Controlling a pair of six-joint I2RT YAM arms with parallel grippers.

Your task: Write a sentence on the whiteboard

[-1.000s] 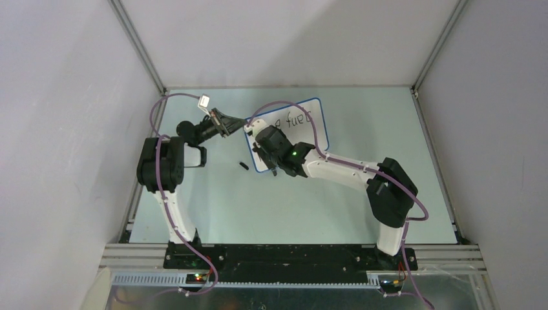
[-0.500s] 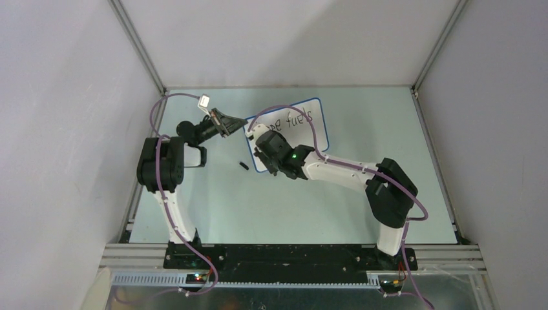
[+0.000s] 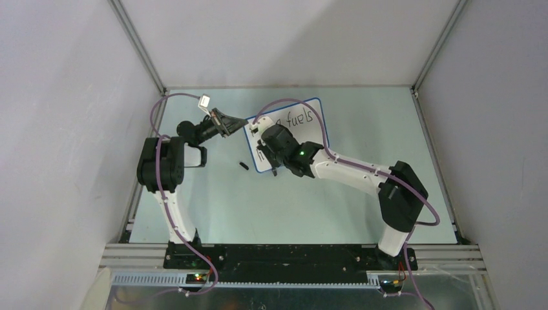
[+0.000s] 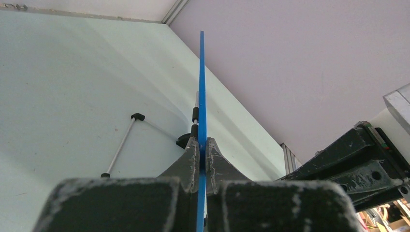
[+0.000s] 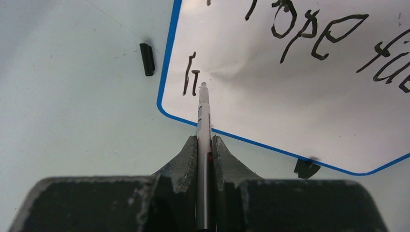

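two grips, left gripper [image 4: 202,146] on whiteboard [image 5: 270,96] edge, right gripper [image 5: 204,142] on marker [image 5: 203,113]

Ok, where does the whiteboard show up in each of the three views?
Top external: the whiteboard is upper centre.
Left wrist: the whiteboard is edge-on, a thin blue vertical line clamped in the left gripper.
Right wrist: the whiteboard fills the upper right.
Shared landmark: the short black cap beside its blue edge, seen in top external and right wrist only.
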